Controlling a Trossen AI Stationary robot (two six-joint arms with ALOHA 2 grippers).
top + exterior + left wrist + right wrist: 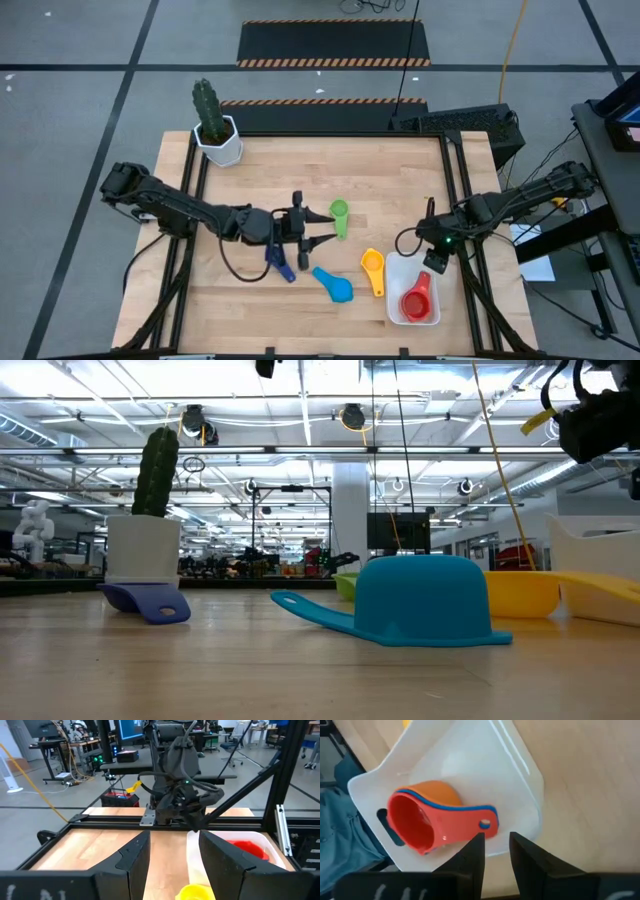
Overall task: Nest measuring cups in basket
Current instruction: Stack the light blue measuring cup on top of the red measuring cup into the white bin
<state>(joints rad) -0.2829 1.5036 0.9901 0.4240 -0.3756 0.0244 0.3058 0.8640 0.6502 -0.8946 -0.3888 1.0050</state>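
The white basket lies near the table's right near corner and holds a nested stack: the red cup inside a blue one inside the orange one. My right gripper hovers over the basket, open and empty, just beyond the stack's handles. At mid-table my left gripper is open, level, pointing toward the right edge and holding nothing; its fingertips are beside the green cup. The dark blue cup, yellow cup and a light blue cup, rim down, lie on the table.
A white pot with a cactus stands at the far left corner of the table. Dark frame rails run along the left and right sides. Bare wood lies between the cups and the far edge.
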